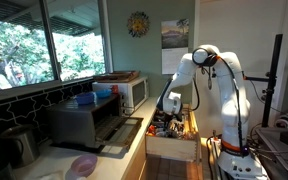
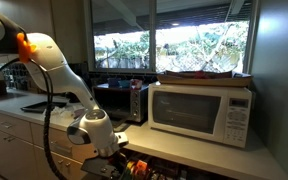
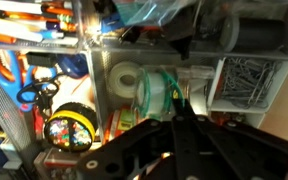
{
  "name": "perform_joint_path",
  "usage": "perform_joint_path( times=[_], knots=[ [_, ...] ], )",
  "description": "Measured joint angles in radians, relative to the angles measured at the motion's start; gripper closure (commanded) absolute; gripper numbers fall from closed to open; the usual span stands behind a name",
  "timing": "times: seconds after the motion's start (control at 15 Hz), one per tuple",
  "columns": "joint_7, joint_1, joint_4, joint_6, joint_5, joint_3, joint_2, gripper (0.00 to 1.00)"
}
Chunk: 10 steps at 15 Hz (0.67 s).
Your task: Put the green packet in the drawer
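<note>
My pincer (image 3: 184,135) hangs low over the open drawer (image 1: 174,148). In the wrist view its dark fingers run together to a point. I cannot tell whether they are shut or a crack apart, and I see nothing clamped between them. The green packet (image 3: 160,90) lies just past the fingertips in a clear-walled compartment, just beside a tape roll (image 3: 125,78). It looks crumpled, so I cannot read its long axis. Paper clips (image 3: 249,85) fill the next compartment, and scissors (image 3: 36,92) lie well off the other way. I judge the packet is in the drawer, so my next move would be straight up, clear of the dividers. The toaster oven (image 1: 89,122) stands well aside.
</note>
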Motion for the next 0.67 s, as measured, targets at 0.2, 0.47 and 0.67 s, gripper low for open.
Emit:
perform_joint_path(
  times=[0.2, 0.47, 0.67],
  knots=[
    [-0.006, -0.031, -0.003, -0.036, 0.0, -0.003, 0.046, 1.0],
    [-0.029, -0.091, 0.005, -0.037, 0.044, -0.001, 0.065, 0.74],
    [-0.082, -0.145, 0.026, -0.037, 0.111, 0.009, 0.044, 0.6]
  ],
)
